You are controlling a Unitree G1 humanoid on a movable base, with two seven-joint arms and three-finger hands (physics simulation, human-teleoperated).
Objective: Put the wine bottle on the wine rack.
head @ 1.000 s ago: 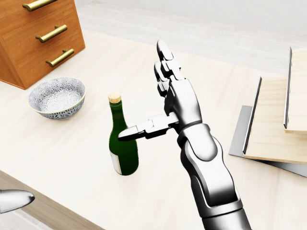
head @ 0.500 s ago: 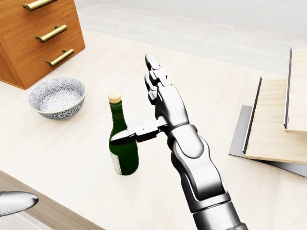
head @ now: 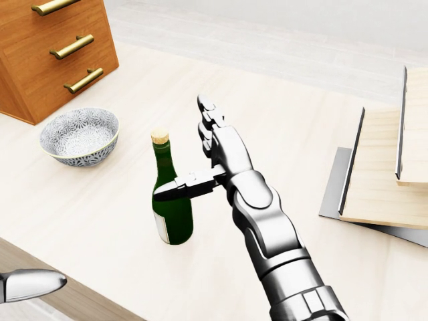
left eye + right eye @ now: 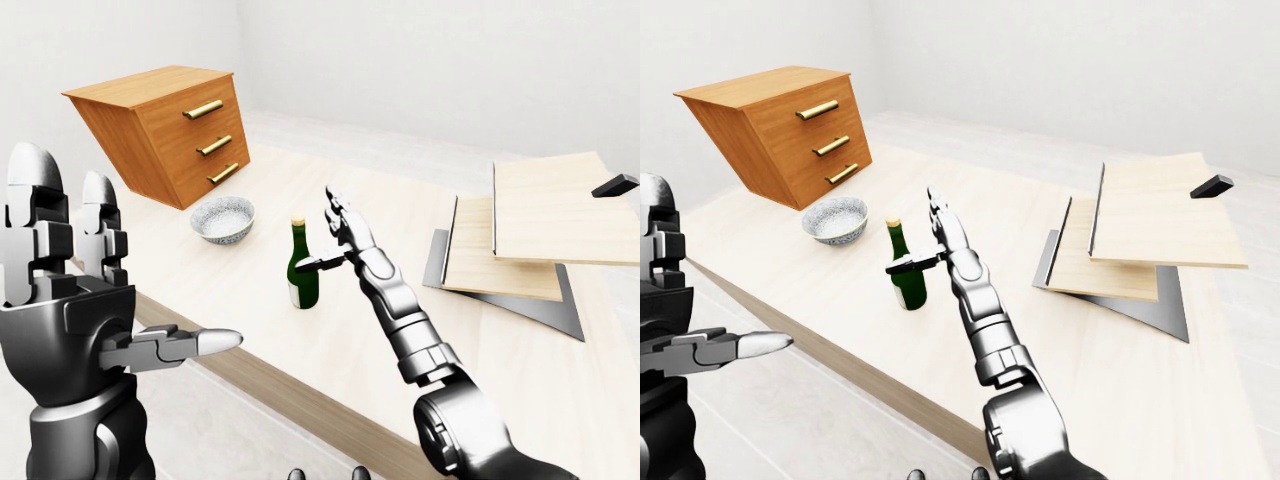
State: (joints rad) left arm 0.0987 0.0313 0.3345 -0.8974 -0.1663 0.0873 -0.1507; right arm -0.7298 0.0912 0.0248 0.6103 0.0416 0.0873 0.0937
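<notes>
Right hand point(image 3: 200, 157) has shifted left in the head view over the last second and now stands just beside the wine bottle point(image 3: 171, 200); thumb lies across the bottle's shoulder, the other fingers point(image 3: 208, 120) extended upward, so the hand is wide, not closed round anything. Judgement: approach nearly complete, grasp not yet made. Left hand point(image 4: 75, 290) is raised off the desk point(image 3: 120, 247), fingers spread, empty.

Surroundings, large to small: wooden drawer chest point(image 4: 165, 130) at top left; wine rack point(image 4: 1140, 235) of tilted boards at right, well apart from the bottle; patterned bowl point(image 3: 79, 136) near the bottle's left. Path rightward to the rack looks unobstructed.
</notes>
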